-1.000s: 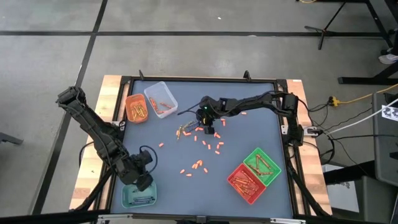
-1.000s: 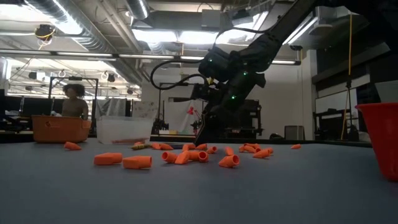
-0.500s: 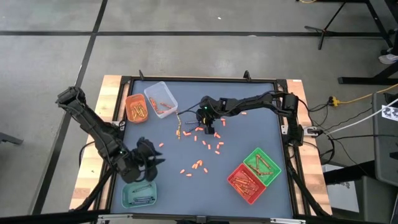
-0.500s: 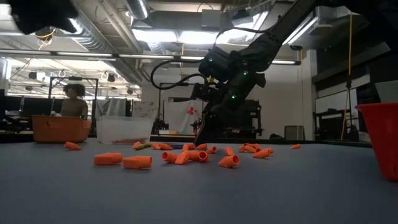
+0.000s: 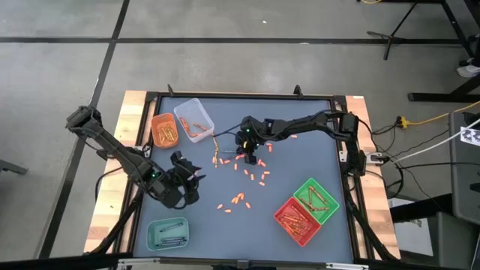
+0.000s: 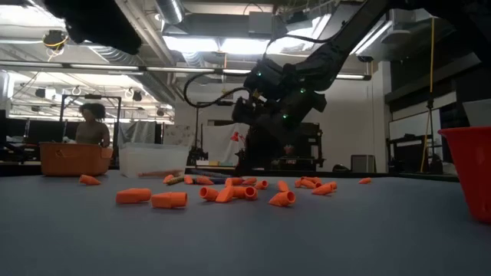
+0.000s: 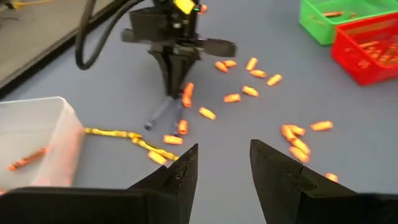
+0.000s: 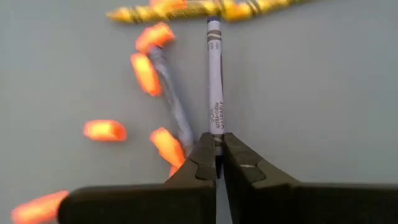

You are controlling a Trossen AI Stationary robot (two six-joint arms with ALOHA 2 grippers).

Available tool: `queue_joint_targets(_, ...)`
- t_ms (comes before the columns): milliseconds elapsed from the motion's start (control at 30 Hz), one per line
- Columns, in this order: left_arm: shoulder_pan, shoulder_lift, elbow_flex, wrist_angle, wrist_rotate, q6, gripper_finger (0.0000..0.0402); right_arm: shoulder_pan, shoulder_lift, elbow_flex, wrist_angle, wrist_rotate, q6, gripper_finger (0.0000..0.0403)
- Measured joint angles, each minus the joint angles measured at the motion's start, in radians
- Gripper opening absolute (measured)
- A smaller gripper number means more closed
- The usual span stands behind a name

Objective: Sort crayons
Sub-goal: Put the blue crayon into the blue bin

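1. Hidden or unclear. From above, my right gripper covers the crayon it holds, and the loose pieces read only as orange specks. At table height my right arm is a dark silhouette; the grip itself cannot be made out there. The contents of the far trays are too small to sort by colour.

2. Grey paper-wrapped crayon stick. Held just above the dark grey tabletop, a little toward the far edge from centre. Its near end sits between my right fingers, which are clenched on it; the rest runs straight out ahead of the jaws, its far tip pointing toward a yellow wrapped crayon lying crosswise.

3. Second, darker grey crayon. Lies slanted just beside the held one, among short orange crayon stubs.

4. Scattered orange crayon stubs. Spread around the table's middle and toward the far edge.

5. My left gripper. Jaws released and parted, holding nothing, hanging above the tabletop near the left edge, facing the right gripper.

6. Trays. Orange rectangular plastic tray and clear one at the far left corner; teal one at the near left corner; green and red ones at the near right corner.
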Motion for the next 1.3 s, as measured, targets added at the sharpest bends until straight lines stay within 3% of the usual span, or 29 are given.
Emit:
queue_joint_targets(167,0.062,0.000,0.000,0.000,0.001,0.074,0.0130,0.015,0.000,-0.001,0.096,-0.100,0.073,0.0007)
queue_joint_targets(633,0.182,0.000,0.000,0.005,0.056,0.238,0.0130,0.130,-0.001,0.001,0.373,-0.163,0.238,0.0001)
queue_joint_targets(867,0.204,0.000,0.000,0.006,0.160,0.237,0.0130,0.163,-0.002,0.001,0.372,-0.128,0.241,0.0001)
queue_joint_targets(1033,0.229,0.007,0.000,0.006,0.168,0.150,0.0130,0.167,-0.002,0.001,0.371,-0.123,0.241,0.0001)
queue_joint_targets(1300,0.306,0.125,0.000,0.006,0.245,0.102,0.0130,0.166,-0.003,0.001,0.368,-0.121,0.241,0.0001)
